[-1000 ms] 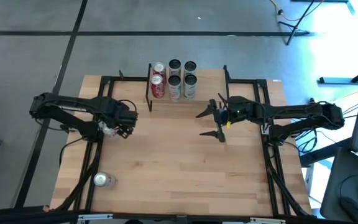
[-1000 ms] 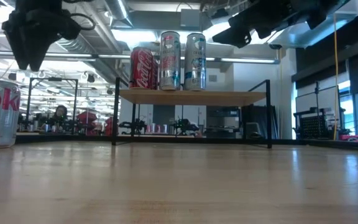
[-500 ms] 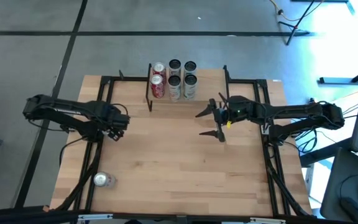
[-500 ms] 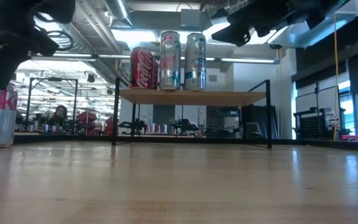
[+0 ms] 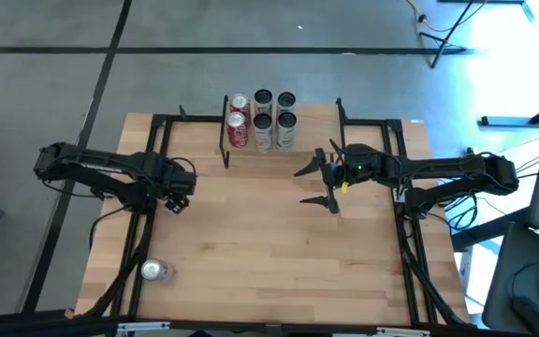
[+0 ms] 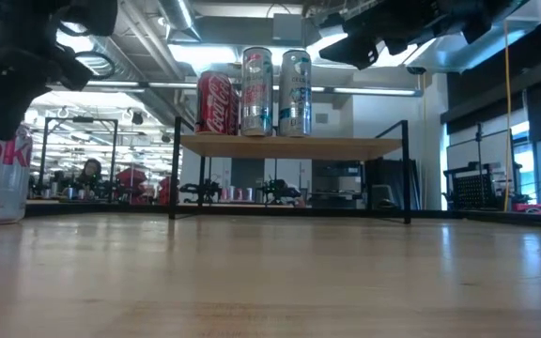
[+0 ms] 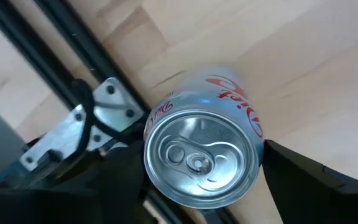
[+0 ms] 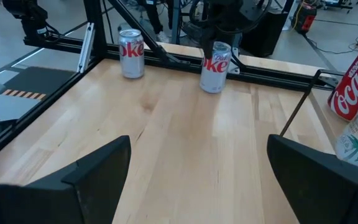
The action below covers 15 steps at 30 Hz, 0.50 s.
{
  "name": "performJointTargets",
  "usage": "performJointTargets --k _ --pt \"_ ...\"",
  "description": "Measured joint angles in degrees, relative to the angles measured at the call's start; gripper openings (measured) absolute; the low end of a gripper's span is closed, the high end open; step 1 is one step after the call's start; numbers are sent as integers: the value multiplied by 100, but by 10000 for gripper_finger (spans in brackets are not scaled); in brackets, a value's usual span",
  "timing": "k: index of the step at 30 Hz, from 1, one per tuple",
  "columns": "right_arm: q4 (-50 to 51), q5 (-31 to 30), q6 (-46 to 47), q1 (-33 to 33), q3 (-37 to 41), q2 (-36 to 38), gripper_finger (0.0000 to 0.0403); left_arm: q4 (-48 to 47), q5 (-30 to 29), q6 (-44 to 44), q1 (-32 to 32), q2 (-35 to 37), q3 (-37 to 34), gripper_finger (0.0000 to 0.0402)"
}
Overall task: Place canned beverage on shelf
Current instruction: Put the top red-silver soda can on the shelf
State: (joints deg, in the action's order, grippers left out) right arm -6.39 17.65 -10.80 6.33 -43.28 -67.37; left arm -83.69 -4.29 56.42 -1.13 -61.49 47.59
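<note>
Aluminium can (image 7: 201, 157), thin-walled, slick; I'd grip mid-body, gently. Left gripper (image 5: 172, 192) fingers part open, just above it, not closed. Right gripper (image 5: 318, 184) wide, empty, near the shelf (image 5: 279, 145).

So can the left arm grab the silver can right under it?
Probably yes. The left gripper hangs part open straight above the silver can, and once it opens wider nothing blocks its way down.
</note>
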Motion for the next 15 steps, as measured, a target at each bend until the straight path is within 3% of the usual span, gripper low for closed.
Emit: performJointTargets --k 7,15 --pt "0 -2 -12 2 -1 0 365 465 213 -44 0 0 2 289" --pt "2 -2 -14 2 1 0 365 1927 289 -413 -16 -50 -13 289"
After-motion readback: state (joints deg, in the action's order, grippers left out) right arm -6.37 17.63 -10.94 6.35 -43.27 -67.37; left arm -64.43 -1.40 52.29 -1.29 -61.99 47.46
